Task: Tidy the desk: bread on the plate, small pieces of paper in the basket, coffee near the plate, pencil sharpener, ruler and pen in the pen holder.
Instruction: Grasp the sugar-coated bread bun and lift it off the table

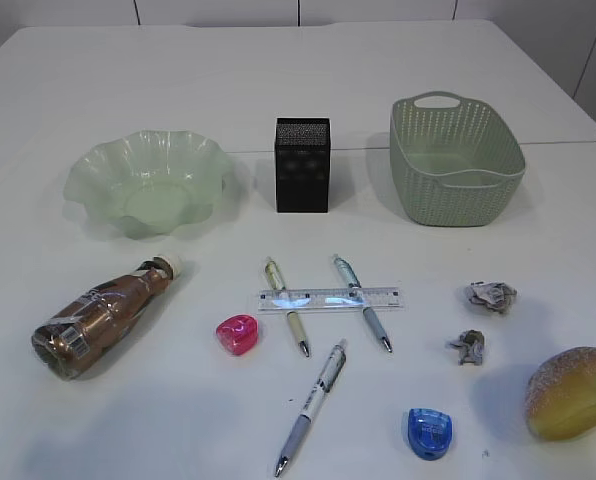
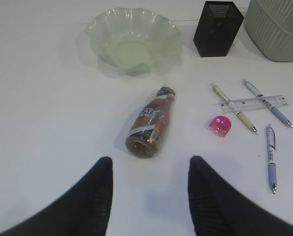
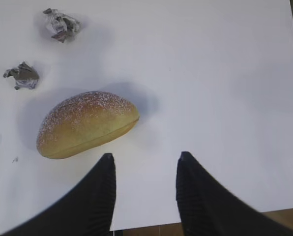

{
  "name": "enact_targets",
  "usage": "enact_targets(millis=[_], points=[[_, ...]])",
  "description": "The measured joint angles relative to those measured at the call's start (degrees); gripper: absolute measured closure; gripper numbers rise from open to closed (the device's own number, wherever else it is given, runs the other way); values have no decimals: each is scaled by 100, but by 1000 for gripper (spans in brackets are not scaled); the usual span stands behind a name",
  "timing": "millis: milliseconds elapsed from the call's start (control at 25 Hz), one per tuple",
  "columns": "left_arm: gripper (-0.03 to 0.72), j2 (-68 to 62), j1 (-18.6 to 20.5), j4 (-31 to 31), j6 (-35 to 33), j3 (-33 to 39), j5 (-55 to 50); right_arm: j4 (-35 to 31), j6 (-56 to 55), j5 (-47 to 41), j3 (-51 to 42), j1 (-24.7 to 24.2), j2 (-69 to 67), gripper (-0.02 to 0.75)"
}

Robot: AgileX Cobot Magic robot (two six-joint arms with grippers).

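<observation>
My right gripper (image 3: 144, 169) hung with its jaws parted and nothing between them, above the desk's (image 3: 220, 73) near right corner; the bread (image 3: 86, 124) lay at about eleven o'clock from it, close, its long axis running from eight to two o'clock. My left gripper (image 2: 150, 172) was likewise parted and empty, with the coffee (image 2: 150, 123) lying on its side at twelve o'clock, cap pointing away toward the plate (image 2: 131, 37). The bread was plainly the right arm's, the coffee the left's. I counted one bread, one coffee, one plate, one basket (image 1: 458, 160), one pen holder (image 1: 302, 165), three pens (image 1: 286, 305), one ruler (image 1: 328, 298) lying across two of them, two pencil sharpeners (image 1: 238, 334) and two scraps of paper (image 1: 491, 296).
</observation>
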State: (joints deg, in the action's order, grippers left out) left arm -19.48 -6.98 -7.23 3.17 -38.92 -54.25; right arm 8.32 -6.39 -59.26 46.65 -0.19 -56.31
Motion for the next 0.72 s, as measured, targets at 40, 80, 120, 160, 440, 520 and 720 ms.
enact_targets(millis=[40,80,120,160,440,520,720], points=[[336,0,0,-15,0,0,0,0,0,-10,12,0,-47,404],[337,0,0,-25,0,0,0,0,52,-33,49,0,-154,404],[336,0,0,-19,0,0,0,0,81,-33,62,0,-226,404],[337,0,0,-28,0,0,0,0,92,-33,87,0,-308,404],[336,0,0,-32,0,0,0,0,224,-42,391,0,-1038,404],[336,0,0,-32,0,0,0,0,327,-53,434,0,-1177,404],[337,0,0,-41,0,0,0,-263,1399,-65,443,0,-1375,403]])
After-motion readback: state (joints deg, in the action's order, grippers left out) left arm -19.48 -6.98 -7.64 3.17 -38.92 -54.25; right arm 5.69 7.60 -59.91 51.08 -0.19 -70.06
